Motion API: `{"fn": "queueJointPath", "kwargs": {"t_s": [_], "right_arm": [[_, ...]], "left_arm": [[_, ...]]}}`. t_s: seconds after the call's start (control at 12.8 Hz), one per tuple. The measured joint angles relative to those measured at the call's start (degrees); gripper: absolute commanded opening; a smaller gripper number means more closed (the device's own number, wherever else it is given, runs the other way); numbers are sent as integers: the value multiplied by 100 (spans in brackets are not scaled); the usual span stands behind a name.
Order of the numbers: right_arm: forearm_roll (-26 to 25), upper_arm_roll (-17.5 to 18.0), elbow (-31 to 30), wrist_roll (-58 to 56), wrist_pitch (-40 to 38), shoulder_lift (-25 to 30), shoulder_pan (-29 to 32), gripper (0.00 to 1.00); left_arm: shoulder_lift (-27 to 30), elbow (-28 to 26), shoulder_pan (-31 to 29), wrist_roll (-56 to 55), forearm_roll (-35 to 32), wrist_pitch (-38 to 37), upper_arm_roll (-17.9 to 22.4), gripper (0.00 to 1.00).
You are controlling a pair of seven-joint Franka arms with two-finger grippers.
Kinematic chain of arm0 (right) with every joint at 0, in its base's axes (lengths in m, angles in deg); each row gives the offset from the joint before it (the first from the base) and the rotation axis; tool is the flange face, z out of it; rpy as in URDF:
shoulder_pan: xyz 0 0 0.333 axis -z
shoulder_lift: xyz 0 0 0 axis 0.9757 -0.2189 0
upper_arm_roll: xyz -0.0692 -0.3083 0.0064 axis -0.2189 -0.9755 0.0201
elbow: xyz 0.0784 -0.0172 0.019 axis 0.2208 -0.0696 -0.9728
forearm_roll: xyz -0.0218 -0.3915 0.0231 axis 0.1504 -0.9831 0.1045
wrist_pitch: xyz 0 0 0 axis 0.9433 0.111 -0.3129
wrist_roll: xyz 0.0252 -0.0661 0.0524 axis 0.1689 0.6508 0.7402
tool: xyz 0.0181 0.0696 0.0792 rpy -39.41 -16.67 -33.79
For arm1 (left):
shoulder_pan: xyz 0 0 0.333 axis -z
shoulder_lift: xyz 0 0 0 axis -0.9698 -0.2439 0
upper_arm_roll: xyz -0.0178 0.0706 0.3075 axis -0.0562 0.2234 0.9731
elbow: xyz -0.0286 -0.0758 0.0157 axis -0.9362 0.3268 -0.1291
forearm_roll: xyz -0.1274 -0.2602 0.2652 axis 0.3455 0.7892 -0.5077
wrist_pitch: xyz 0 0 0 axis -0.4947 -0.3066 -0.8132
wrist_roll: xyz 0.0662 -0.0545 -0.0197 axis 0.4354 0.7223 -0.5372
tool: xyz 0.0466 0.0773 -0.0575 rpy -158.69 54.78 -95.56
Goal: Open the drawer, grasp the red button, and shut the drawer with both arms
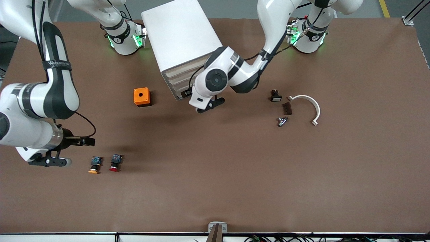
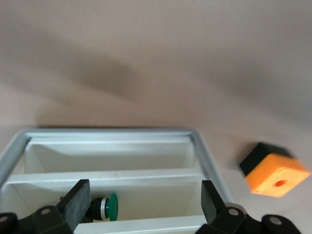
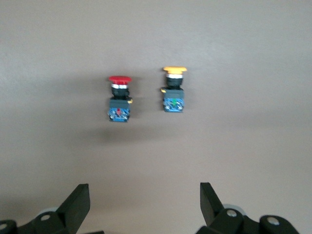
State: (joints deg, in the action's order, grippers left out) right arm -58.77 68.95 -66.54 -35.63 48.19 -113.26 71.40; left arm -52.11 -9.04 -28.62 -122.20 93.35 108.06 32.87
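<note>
- Brown cloth covers the table in the front view. A big white cabinet stands between the two robot bases, with its stacked drawers facing the front camera.
- Front view: the left gripper is right at the front of the cabinet. The arm hides it, so I cannot tell from here how far the drawers are pulled out.
- Front view: an orange cube with a hole sits beside the cabinet, toward the right arm's end of the table.
- Front view: the red button lies on the table, nearer the front camera than the cube. An orange-capped button lies just beside it. The right gripper hangs high close to them, further toward the right arm's end.
- Front view: a white curved piece and some small dark parts lie toward the left arm's end of the table.
- Left wrist view: the left gripper's fingers are wide apart and hold nothing. Before them is the cabinet's front, no drawer pulled out, with white walls inside. A green-capped button lies in one box of it.
- Right wrist view: the right gripper's fingers are wide apart too, holding nothing. They point at the two buttons, which lie side by side, not touching.
</note>
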Motion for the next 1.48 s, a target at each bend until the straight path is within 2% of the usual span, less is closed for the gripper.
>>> {"fn": "queueJointPath", "kwargs": {"t_s": [0.31, 0.62, 1.17, 1.48], "right_arm": [[-61, -18, 32, -384, -554, 519, 129, 100], [-66, -29, 353, -792, -1424, 986, 551, 100], [-62, 17, 1406, -799, -2326, 1077, 591, 100], [-53, 96, 1541, -769, -2833, 1378, 573, 100]], "left_arm": [[324, 0, -748, 1, -253, -16, 14, 100], [462, -4, -1207, 2, -410, -17, 18, 100], [665, 4, -2043, 11, -423, -238, 16, 100], [786, 71, -2174, 48, -874, -494, 15, 99]]}}
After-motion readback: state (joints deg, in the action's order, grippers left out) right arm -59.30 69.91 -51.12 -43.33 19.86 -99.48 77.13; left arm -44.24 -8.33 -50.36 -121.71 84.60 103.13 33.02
